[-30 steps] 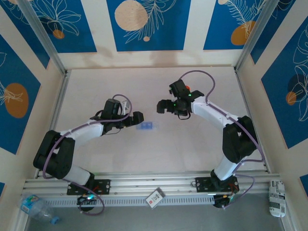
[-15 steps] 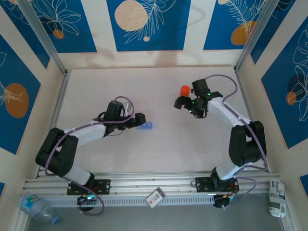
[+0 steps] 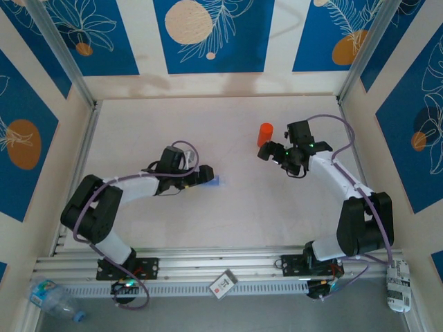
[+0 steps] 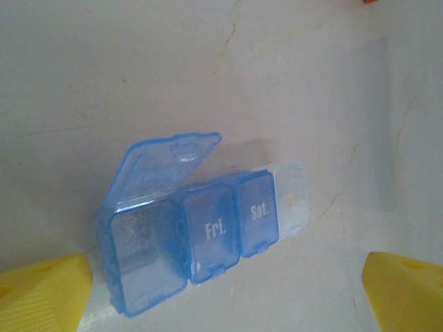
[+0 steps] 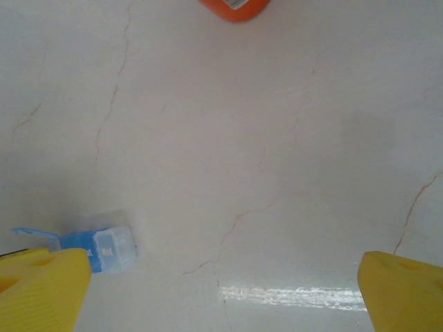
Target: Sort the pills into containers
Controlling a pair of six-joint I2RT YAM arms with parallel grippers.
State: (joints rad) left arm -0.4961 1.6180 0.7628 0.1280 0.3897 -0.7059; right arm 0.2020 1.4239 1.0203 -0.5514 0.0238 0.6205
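A: Enclosure?
B: Cream walls with blue wall panels (image 3: 208, 34): white leaf outlines, orange and peach discs. Aluminium posts (image 3: 66, 59) at the far corners, and a rail (image 3: 208, 266) along the table's near edge.
A: Surface?
B: The table (image 3: 228, 228) is off-white with faint hairline veins, marble-like. There's a glare streak in the right wrist view.
A: Grippers?
B: Left gripper (image 3: 203, 176) has its jaws spread wide with nothing grasped, low near the table centre. Right gripper (image 3: 273, 158) is likewise spread and empty, toward the right edge.
A: Pill box?
B: The pill box (image 4: 201, 228) is translucent blue and lies flat just left of table centre, directly ahead of the left gripper. One corner sits just beside a yellow pad (image 4: 41, 294); can't tell if they touch. The orange bottle (image 3: 264, 133) stands upright toward the far right, well apart from the box.
A: Text?
B: Two shut lids read "Fri." and "Sat.". The compartment beside "Fri." has its lid flipped up, embossing unreadable. Print on the clear end compartment is too faint to read.
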